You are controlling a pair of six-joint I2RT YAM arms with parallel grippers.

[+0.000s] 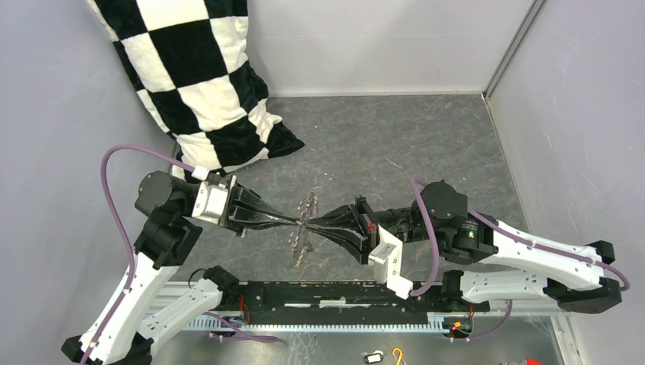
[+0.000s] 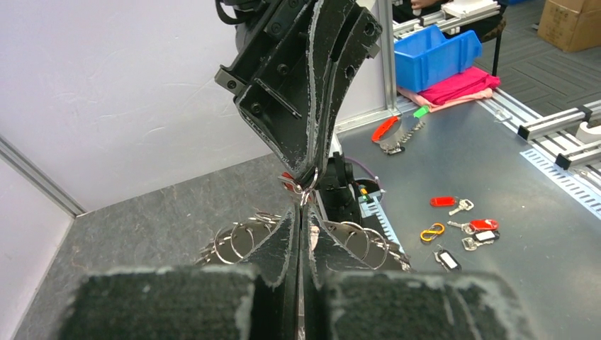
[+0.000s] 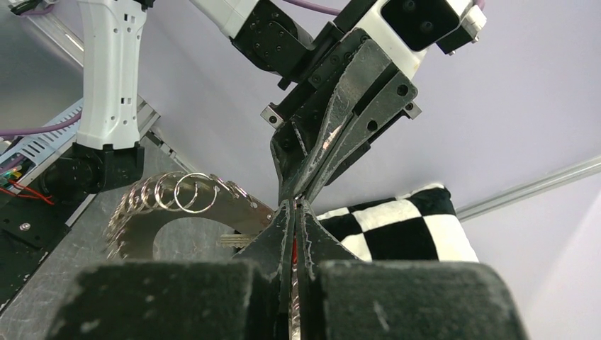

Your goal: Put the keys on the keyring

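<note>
**Both pincers pinched tight, tip to tip at the keyring**

Start at the bottom edge of the top view. Just below the arm bases, a yellow hook point(image 1: 397, 354) and a dark tag point(image 1: 373, 357) lie side by side on a metal surface.

Move up to the centre of that frame. Your left gripper point(image 1: 298, 221) reaches in from the left and your right gripper point(image 1: 313, 224) from the right. Their tips meet almost nose to nose. On both, the fingers are pressed together with no gap.

The right one pinches a red piece that looks like the red-headed key point(image 2: 287, 179) (only a sliver shows, just above the centre of the left wrist view). A small ring point(image 2: 309, 188) sits right where the tips meet. You cannot tell whether the left fingers actually grip it.

The keyring point(image 1: 302, 245) crosses the same spot, running from just above the tips to well below them in the top view. In the lower left of the right wrist view it shows as a flat grey hoop fringed with small rings. It is lifted, well above the table.

Farthest back, in the upper left, a checkered pillow point(image 1: 205, 84) leans against the wall.
</note>
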